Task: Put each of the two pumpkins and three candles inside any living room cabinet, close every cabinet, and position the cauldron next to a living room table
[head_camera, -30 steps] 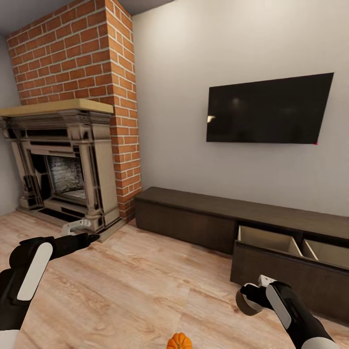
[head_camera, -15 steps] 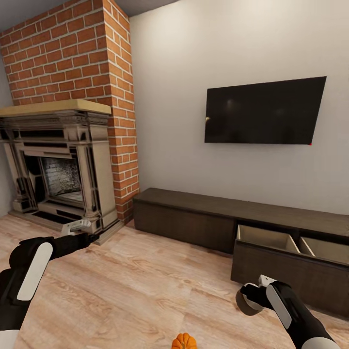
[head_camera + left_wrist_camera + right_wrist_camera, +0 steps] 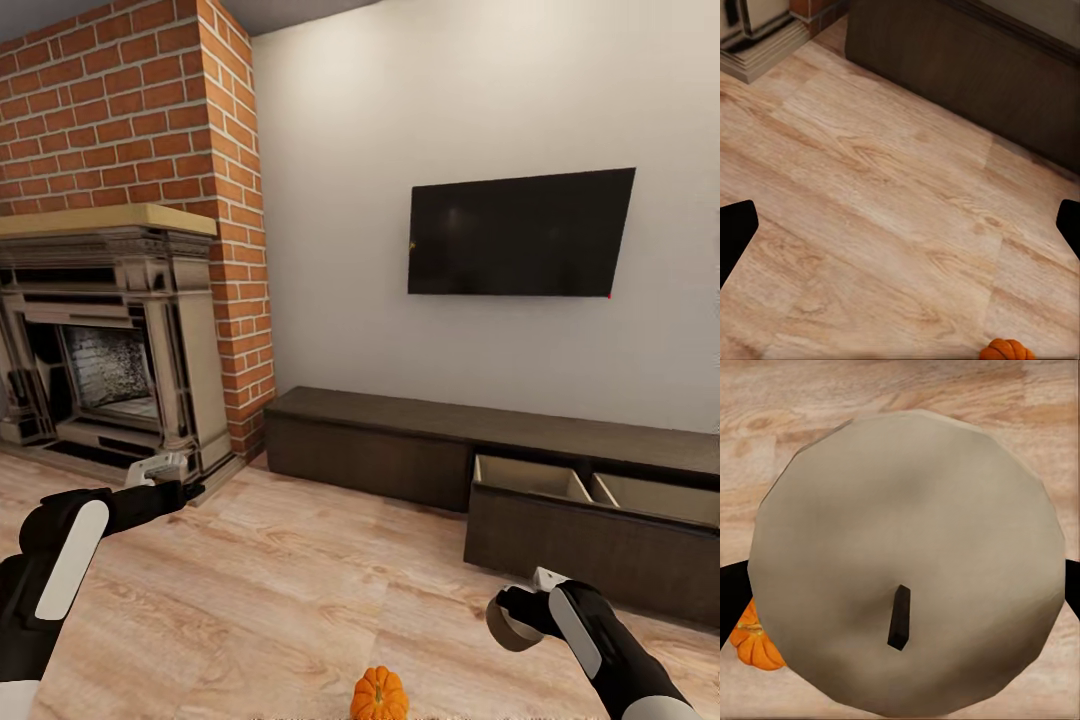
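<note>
The right tool grips a candle; the left tool is spread wide over bare floor. A pumpkin sits at 6 o'clock, and the cabinet at 3 o'clock has its drawers pulled out.

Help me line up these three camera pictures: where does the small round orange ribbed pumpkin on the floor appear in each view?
Head view: small round orange ribbed pumpkin at the bottom edge, near centre, on the pale wood plank floor.
Left wrist view: at the bottom edge, toward the right corner, partly cut off.
Right wrist view: at the lower left, peeking from behind the beige-grey candle.
Shared landmark: the plank floor.
</note>
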